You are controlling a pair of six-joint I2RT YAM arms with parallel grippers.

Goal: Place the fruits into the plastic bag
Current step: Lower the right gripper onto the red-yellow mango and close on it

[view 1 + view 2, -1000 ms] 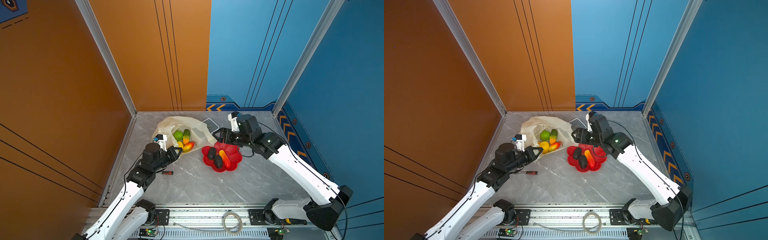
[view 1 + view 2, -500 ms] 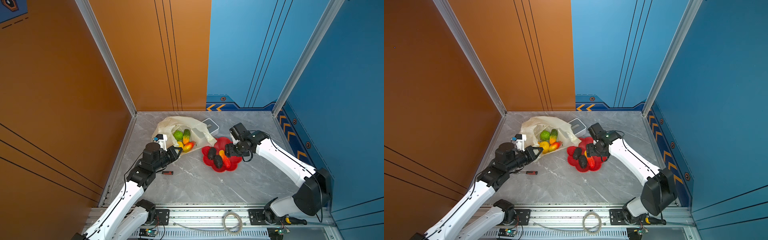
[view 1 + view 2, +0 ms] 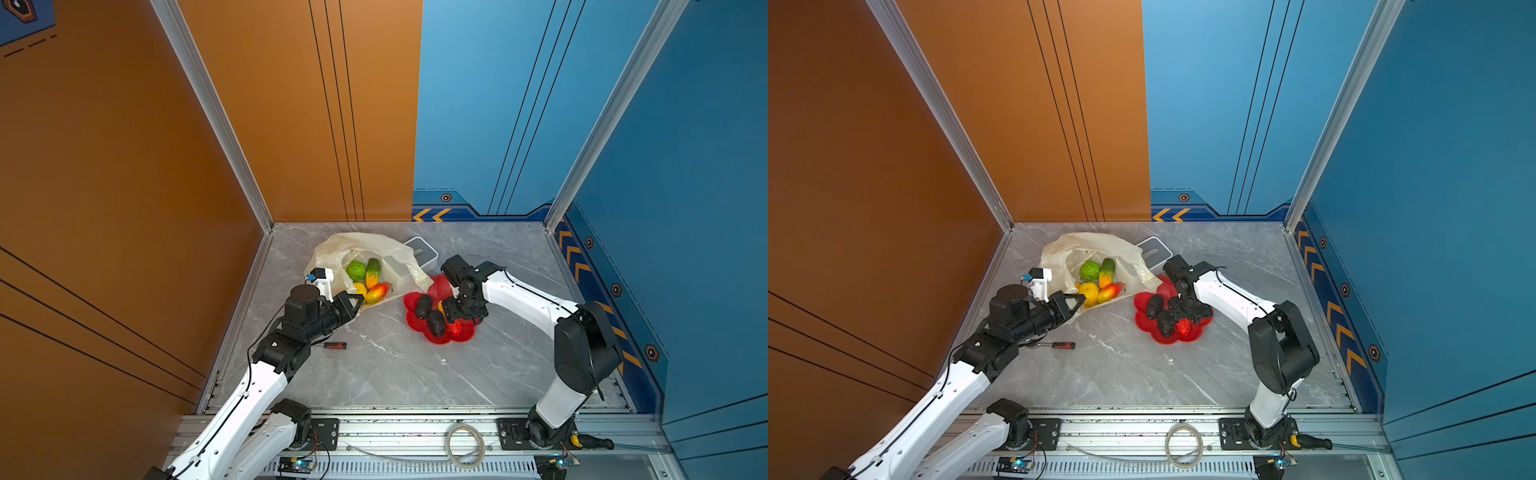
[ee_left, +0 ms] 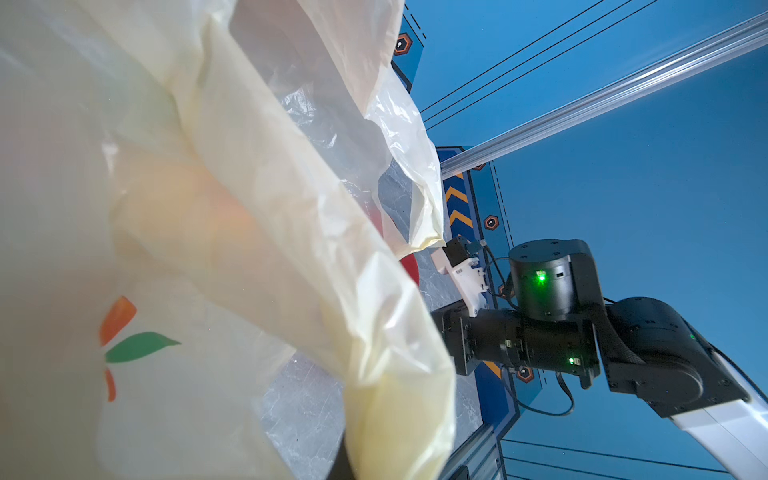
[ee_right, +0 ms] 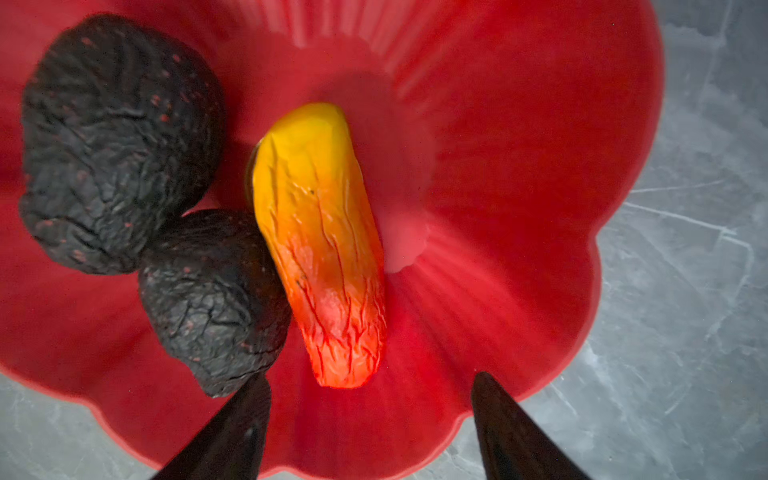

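1. Your left gripper (image 3: 358, 299) is clamped shut on the near lip of the plastic bag (image 3: 365, 247), left of centre on the table. It's propping the mouth open, and the left wrist view is about half bag film.
2. Four fruits show inside that mouth: a green round fruit (image 3: 356, 270), a green-yellow oblong (image 3: 372, 272), a yellow fruit (image 3: 360, 289) and a red-yellow fruit (image 3: 376, 294).
3. Three are left in the red dish (image 3: 440, 338), just right of the bag. Two dark fruits (image 5: 116, 141) touch each other, and an orange-red oblong (image 5: 320, 245) leans on the nearer one.
4. Your right gripper (image 5: 370, 415) hangs over the dish, jaws apart and empty. Its tips sit either side of the oblong's red end without touching it.
5. You're past halfway by my count: four in, three to go. The orange-red oblong looks like your next pick.
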